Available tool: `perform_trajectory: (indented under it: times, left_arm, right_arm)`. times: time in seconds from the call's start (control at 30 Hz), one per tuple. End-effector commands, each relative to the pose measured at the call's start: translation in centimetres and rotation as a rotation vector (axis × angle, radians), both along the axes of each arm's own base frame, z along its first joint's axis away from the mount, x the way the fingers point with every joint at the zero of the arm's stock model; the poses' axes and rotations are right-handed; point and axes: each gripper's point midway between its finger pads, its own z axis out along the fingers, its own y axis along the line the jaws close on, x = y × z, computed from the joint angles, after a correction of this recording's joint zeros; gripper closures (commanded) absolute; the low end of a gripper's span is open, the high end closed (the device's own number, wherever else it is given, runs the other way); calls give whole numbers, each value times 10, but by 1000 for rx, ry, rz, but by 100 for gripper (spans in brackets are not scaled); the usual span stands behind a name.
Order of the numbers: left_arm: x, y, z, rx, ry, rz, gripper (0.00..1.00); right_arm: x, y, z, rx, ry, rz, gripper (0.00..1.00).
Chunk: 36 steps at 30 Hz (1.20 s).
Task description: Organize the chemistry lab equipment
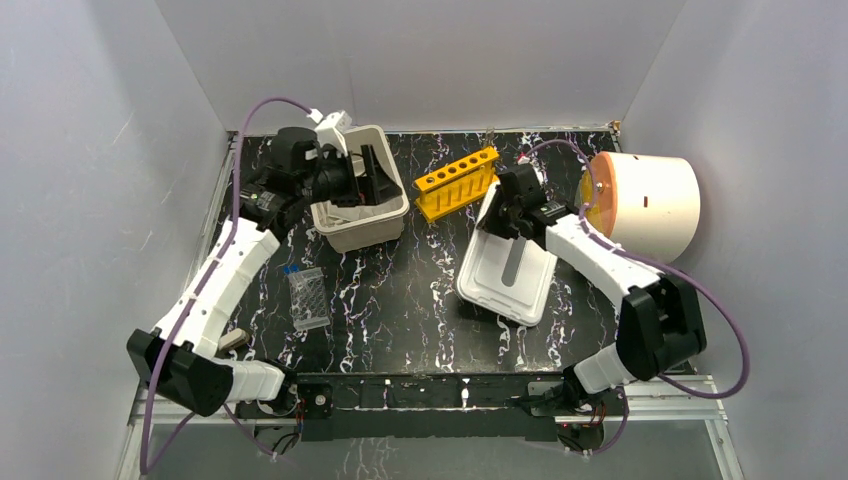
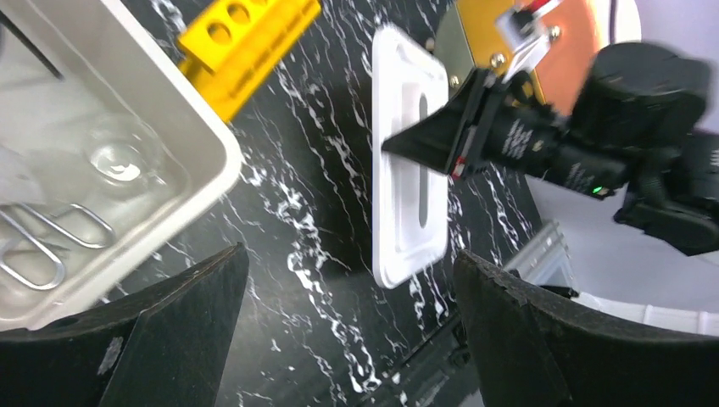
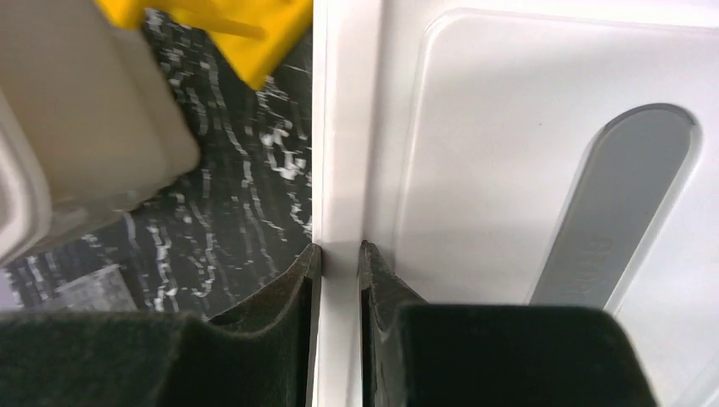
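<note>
On white lid (image 3: 475, 170) rim, right end effector (image 3: 337, 250) pinched

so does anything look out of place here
The white lid is held askew over the table, off the beige bin, its edge pinched by the right gripper. The cream drum at the right lies on its side.

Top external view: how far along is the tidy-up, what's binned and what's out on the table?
Done: the bin holds a clear glass dish and bent wire pieces. In hand: the right gripper is shut on the white lid at its edge, lid not yet on the bin; the left gripper is open and empty over the bin. Left: the yellow rack and the clear rack sit out on the table.
</note>
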Motion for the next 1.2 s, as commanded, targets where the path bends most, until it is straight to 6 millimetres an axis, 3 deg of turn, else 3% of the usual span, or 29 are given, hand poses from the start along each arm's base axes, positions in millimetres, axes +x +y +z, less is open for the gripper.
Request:
perform_trajectory:
  times: [0.0,0.37,0.83,1.0,1.07,1.17]
  left_arm:
    - [-11,-30,-12,-88,56,-72,11]
    - [-39,-101,-71,-166,251,-246,11]
    - [-64,-155,-131,-119,391,-404,24]
    - [-70,-168,-134,-133,409,-458,41]
    - [-70,-169,-136,-136,420,-460,56]
    - [-70,-169,-138,-134,427,-451,69]
  right_arm:
    - [10,8,42,62,-155,56,92]
    - [4,12,77,188,-222,25,93]
    - [-7,30,97,311,-217,103,93]
    - [-9,33,101,334,-215,120,93]
    - [-11,34,102,345,-212,122,93]
    - [-13,34,101,359,-206,123,93]
